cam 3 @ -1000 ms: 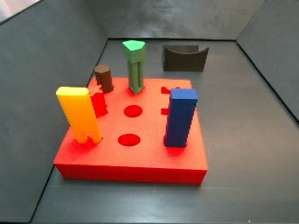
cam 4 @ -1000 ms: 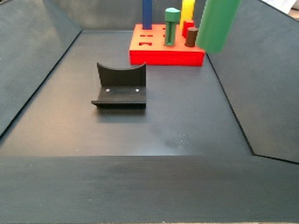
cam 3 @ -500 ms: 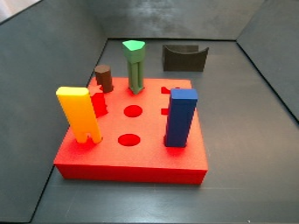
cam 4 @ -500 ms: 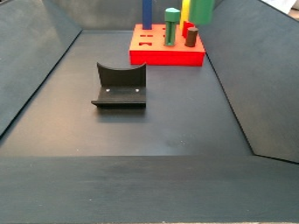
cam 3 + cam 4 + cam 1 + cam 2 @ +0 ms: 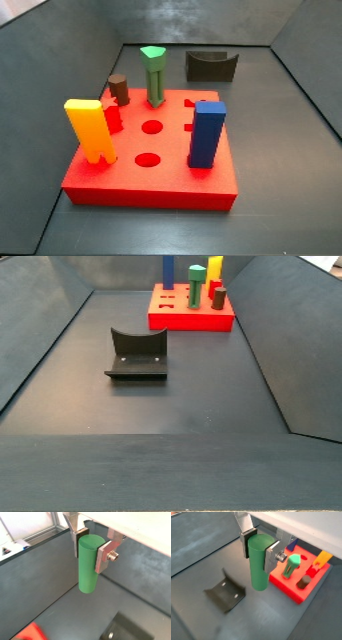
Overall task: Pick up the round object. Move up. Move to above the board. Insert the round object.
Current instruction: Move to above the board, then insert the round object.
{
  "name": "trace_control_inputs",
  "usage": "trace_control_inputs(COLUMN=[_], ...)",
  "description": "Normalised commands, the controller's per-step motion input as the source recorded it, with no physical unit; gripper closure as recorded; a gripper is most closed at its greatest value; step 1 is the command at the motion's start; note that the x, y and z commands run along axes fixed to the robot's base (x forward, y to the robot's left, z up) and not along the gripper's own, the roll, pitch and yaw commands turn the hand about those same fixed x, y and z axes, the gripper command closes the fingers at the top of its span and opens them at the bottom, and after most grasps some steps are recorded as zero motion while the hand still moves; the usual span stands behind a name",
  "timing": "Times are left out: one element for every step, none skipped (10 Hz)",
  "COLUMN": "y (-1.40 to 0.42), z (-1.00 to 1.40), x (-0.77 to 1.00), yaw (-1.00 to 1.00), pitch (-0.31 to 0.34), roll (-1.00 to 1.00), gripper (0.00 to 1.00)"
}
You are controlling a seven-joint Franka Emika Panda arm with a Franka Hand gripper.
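**Fingers clamped on the round object, carried clear of the board**

Fingers (image 5: 105,556) are seen pressed flat against opposite sides of the round object (image 5: 88,564) in both wrist views, so the gripper (image 5: 260,548) is closed on the peg. The grasp is taken near the peg's upper end. Most of the shaft is thereby left hanging free below the pads, which is judged to be the length needed to enter a hole before the fingers reach the board's top. The peg is held upright along the gripper axis, a suitable attitude for a vertical insertion.

Below the peg only dark floor is seen in both wrist views. In a wrist view the fixture (image 5: 226,593) lies on the floor beside the peg's lower end, and the board (image 5: 291,588) lies off to the side rather than underneath. The peg is therefore judged to be lifted but not yet above the board.

Neither the gripper nor the held peg is shown in either side view. In a side view the board (image 5: 174,189) is seen with the yellow peg (image 5: 88,130) at 9 o'clock, the blue peg (image 5: 206,134) at 3 o'clock, the green peg (image 5: 155,76) at 12 o'clock and the short brown peg (image 5: 119,90) at 11 o'clock. Round holes (image 5: 151,127) are left open near the centre; one is judged to be the target.

The transfer to above the board is judged to be the step in hand.
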Motion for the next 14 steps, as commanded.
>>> trace_control_inputs(y=[-1.0,-1.0,-1.0,-1.0,-1.0,-1.0,-1.0,-1.0,-1.0,-0.58,-0.39,-0.2,-0.92,-0.91], z=[0.08,0.08,0.08,0.09,0.09,0.09,0.09,0.1,0.11,0.07,0.06,0.04,-1.0,-1.0], x=[0.09,0.1,0.1,0.11,0.12,0.13,0.15,0.17,0.19,0.15,0.13,0.08,0.0,0.0], yaw=[0.01,0.01,0.01,0.01,0.01,0.01,0.01,0.01,0.01,0.0,0.01,0.01,0.14,0.15], pitch=[0.017,0.029,0.041,0.056,0.073,0.09,0.107,0.123,0.135,0.148,0.141,0.108,-0.016,0.0], roll=[-0.01,-0.01,-0.01,0.01,-0.01,0.01,0.0,0.0,0.0,0.01,0.02,0.02,0.07,0.07], gripper=[1.0,1.0,1.0,1.0,1.0,1.0,1.0,1.0,1.0,1.0,1.0,1.0,1.0,1.0])
